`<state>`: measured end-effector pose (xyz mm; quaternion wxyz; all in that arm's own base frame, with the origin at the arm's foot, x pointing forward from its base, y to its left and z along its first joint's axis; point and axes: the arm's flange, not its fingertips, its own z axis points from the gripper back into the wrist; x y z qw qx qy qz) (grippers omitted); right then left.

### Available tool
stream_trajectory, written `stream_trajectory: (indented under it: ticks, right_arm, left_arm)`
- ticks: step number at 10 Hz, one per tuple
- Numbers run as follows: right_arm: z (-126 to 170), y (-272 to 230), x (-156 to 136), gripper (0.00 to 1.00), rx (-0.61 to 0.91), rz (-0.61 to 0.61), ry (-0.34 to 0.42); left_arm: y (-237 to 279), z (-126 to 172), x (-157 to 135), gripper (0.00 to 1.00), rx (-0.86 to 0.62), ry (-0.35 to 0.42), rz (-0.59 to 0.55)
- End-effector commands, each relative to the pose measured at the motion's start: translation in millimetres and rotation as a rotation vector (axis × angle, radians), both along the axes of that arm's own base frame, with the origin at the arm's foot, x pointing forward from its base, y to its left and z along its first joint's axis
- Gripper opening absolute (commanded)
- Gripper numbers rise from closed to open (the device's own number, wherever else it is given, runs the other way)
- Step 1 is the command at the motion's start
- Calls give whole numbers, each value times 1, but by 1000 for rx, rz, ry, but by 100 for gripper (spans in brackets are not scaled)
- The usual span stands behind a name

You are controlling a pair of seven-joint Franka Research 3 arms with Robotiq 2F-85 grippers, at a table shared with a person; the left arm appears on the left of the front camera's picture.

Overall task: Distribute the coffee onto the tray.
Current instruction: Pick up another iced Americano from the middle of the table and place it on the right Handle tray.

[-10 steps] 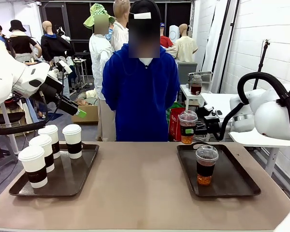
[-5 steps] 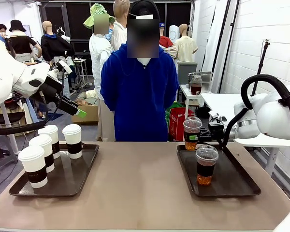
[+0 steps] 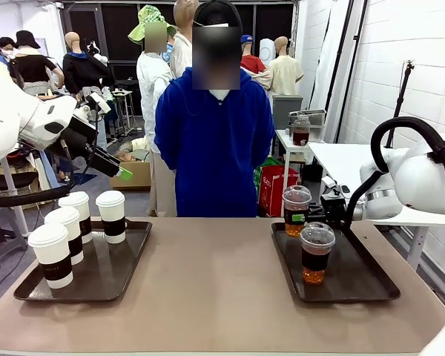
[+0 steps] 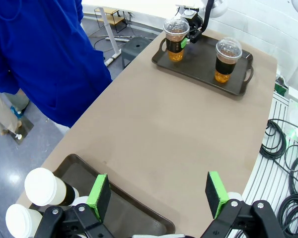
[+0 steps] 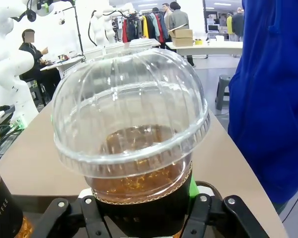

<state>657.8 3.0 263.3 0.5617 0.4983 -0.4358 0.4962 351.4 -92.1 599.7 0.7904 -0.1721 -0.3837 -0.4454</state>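
Note:
Two clear dome-lidded cups of brown coffee are at the right-hand tray (image 3: 363,285). One dome cup (image 3: 316,253) stands near the tray's left edge. The other dome cup (image 3: 296,210) is upright at the tray's far left corner, with my right gripper (image 3: 305,216) shut on its dark band; I cannot tell whether its base touches the tray. The right wrist view shows that held cup (image 5: 131,134) up close between the fingers (image 5: 64,214). Several white lidded cups (image 3: 110,216) with brown sleeves stand on the left tray (image 3: 111,278). My left gripper (image 4: 158,192) hangs open above that tray's near side.
A person in a blue top (image 3: 215,144) stands at the far edge of the table, between the two trays. The brown tabletop (image 3: 215,282) lies bare between the trays. A white side table (image 3: 334,156) stands behind the right arm.
My right gripper has carried the dome-lidded cup down and slightly right, to the far left corner of the right tray. The left arm has not moved.

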Motion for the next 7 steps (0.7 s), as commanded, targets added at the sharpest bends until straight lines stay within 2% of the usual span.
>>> stream_trajectory:
  ticks: [1,7]
  right_arm:
    - [4,2,-13,63,20,3,-3]
    - [-17,7,-14,63,23,-5,22]
  left_arm:
    - [2,-1,0,100,-6,5,-6]
    - [2,-1,0,100,-6,5,-6]
